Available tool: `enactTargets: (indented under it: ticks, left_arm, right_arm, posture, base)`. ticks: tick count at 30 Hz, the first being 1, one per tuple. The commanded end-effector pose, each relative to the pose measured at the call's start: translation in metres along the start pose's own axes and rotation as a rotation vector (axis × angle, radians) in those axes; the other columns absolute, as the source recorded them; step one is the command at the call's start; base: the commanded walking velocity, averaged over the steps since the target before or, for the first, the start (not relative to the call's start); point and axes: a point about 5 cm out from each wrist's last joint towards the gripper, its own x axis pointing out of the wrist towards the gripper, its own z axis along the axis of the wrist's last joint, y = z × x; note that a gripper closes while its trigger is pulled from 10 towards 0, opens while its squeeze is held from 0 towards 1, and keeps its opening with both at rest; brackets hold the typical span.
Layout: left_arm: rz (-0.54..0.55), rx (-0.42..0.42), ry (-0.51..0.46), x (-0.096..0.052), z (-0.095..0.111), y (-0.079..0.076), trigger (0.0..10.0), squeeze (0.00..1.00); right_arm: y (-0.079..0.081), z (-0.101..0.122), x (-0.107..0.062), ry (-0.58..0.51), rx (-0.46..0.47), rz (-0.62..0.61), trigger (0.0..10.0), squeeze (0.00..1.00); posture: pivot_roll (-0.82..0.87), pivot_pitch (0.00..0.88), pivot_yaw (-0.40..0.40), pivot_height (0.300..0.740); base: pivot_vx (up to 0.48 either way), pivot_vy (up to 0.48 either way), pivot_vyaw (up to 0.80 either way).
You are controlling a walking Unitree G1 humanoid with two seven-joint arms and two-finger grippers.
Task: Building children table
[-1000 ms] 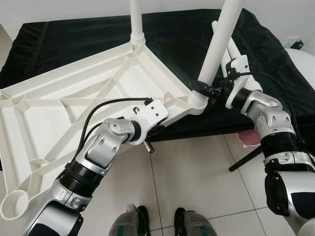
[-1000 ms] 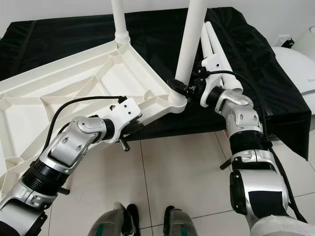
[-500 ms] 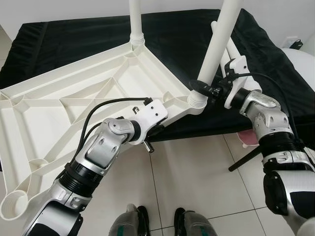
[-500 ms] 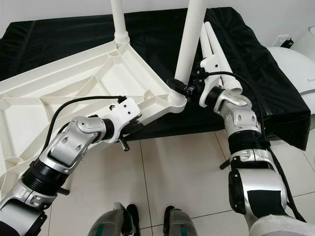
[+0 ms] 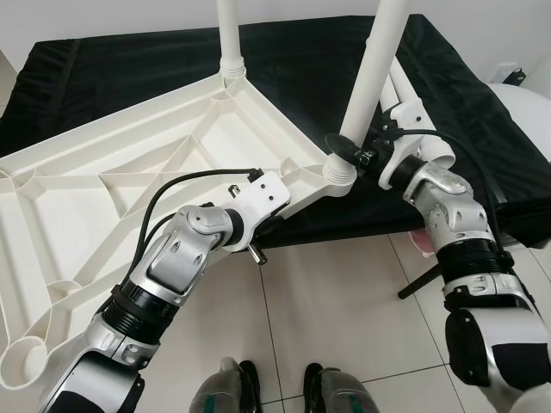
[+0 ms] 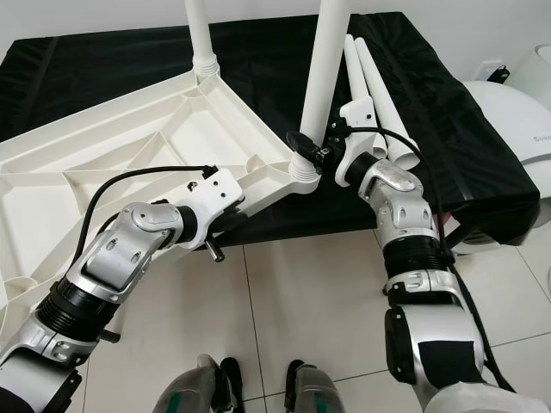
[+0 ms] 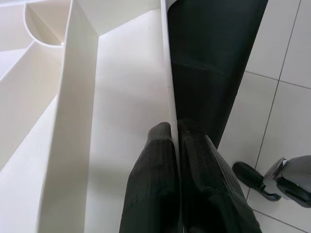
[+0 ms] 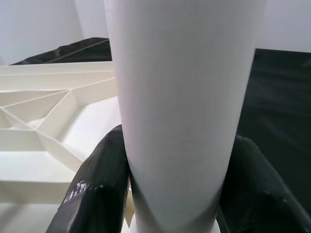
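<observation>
Your right gripper is clamped around the base of a white table leg, one black finger on each side of the tube, just above the corner socket of the upturned white tabletop. From that grip the leg's long axis runs up and slightly away from you, seeming to lean a little to your right only from the camera's perspective; it stands square in the socket; judge the seating push as straight down along the tube. Your left gripper is pinched shut on the thin near rim of the tabletop, between you and that socket, and it is the arm that steadies the slab against the push. The tabletop lies ribs-up, partly on the black-covered bed and overhanging the tiled floor. A second leg already stands in the far corner. Spare legs lie on the black cover just behind your right wrist.
</observation>
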Motion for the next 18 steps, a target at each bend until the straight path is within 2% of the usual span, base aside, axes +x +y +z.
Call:
enactTargets:
  ticks: [1, 18]
  left_arm:
    - [0.040, 0.020, -0.018, 0.000, 0.003, -0.001, 10.0, 0.00]
    - [0.037, 0.022, -0.018, 0.000, 0.003, -0.002, 10.0, 0.00]
  right_arm:
    - [0.004, 0.004, 0.002, -0.040, 0.035, -0.030, 10.0, 0.00]
    - [0.019, 0.004, 0.006, -0.075, 0.043, -0.211, 10.0, 0.00]
  posture:
    - [-0.09, 0.125, -0.005, 0.740]
    - [-0.09, 0.125, -0.002, 0.740]
  base:
    - [0.000, 0.000, 0.00]
    - [0.000, 0.000, 0.00]
